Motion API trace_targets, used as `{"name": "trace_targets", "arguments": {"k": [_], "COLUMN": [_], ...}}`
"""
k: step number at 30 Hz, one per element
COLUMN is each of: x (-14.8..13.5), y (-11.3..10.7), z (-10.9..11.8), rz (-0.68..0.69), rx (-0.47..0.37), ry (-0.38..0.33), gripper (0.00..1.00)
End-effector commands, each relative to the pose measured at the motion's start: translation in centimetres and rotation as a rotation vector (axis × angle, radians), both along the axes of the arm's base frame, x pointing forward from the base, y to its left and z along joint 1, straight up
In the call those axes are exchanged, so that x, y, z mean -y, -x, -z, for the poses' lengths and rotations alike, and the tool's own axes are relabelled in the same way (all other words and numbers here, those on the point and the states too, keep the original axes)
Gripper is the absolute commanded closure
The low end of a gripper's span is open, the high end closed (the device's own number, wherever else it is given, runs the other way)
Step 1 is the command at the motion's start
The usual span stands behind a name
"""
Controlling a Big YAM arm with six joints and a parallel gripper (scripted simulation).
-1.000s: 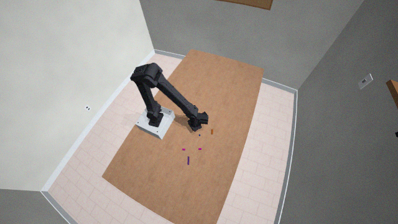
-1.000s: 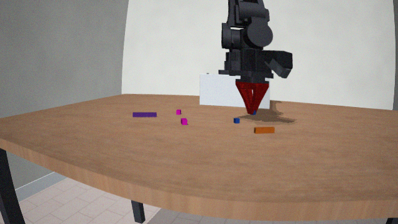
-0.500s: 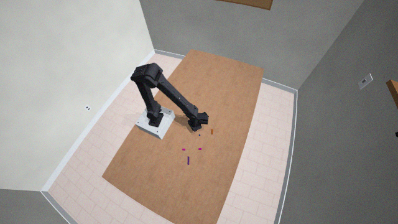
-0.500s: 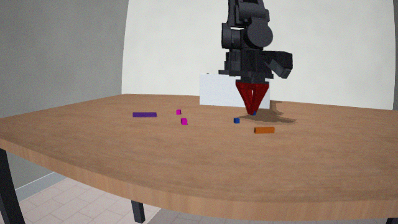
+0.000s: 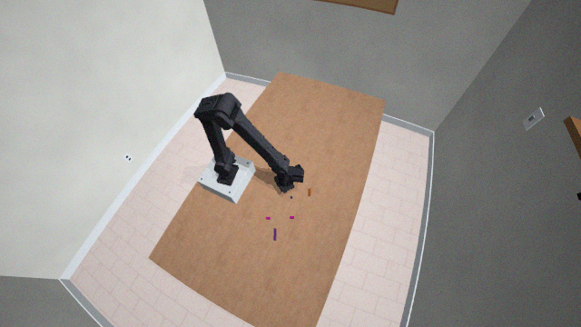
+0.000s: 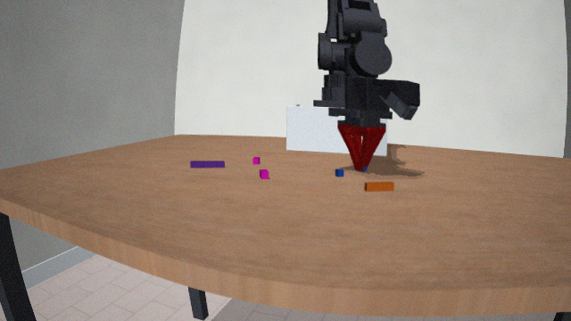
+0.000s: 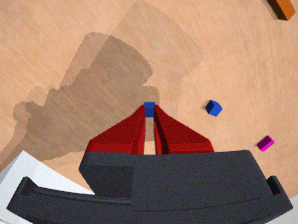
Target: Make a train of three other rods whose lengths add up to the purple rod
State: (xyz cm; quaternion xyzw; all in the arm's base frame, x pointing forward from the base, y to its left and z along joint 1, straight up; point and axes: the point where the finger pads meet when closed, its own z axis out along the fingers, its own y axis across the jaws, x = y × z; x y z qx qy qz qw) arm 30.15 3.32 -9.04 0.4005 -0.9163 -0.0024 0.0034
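Observation:
My gripper (image 6: 361, 168), with red fingers, stands down at the table and is shut on a small blue rod (image 7: 149, 110), seen between the fingertips in the wrist view. The gripper also shows in the top view (image 5: 287, 187). A second blue rod (image 6: 339, 172) lies on the table just right of the fingers. An orange rod (image 6: 379, 186) lies in front and to the right. Two magenta rods (image 6: 256, 160) (image 6: 264, 174) lie further right, apart from each other. The purple rod (image 6: 207, 164) lies flat at the far right.
The arm's white base block (image 6: 312, 131) stands behind the gripper at the table's back edge. The rods are spread apart from one another on the wooden table (image 5: 281, 200).

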Motion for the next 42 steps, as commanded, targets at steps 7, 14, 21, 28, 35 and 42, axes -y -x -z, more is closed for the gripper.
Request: {"name": "trace_targets", "arguments": {"k": [7, 14, 21, 28, 35, 42], "x": [-0.52, -0.52, -0.52, -0.52, -0.52, -0.52], "y": [-1.00, -1.00, -1.00, -1.00, -1.00, -1.00], "z": [-0.52, -0.52, -0.52, -0.52, -0.52, -0.52], "rz": [-0.028, -0.028, -0.028, -0.028, -0.028, -0.028], "rx": [0.040, 0.040, 0.040, 0.040, 0.040, 0.040], "ry": [-0.005, -0.005, -0.005, -0.005, -0.005, -0.005], "gripper": [0.96, 0.96, 0.96, 0.96, 0.96, 0.88]}}
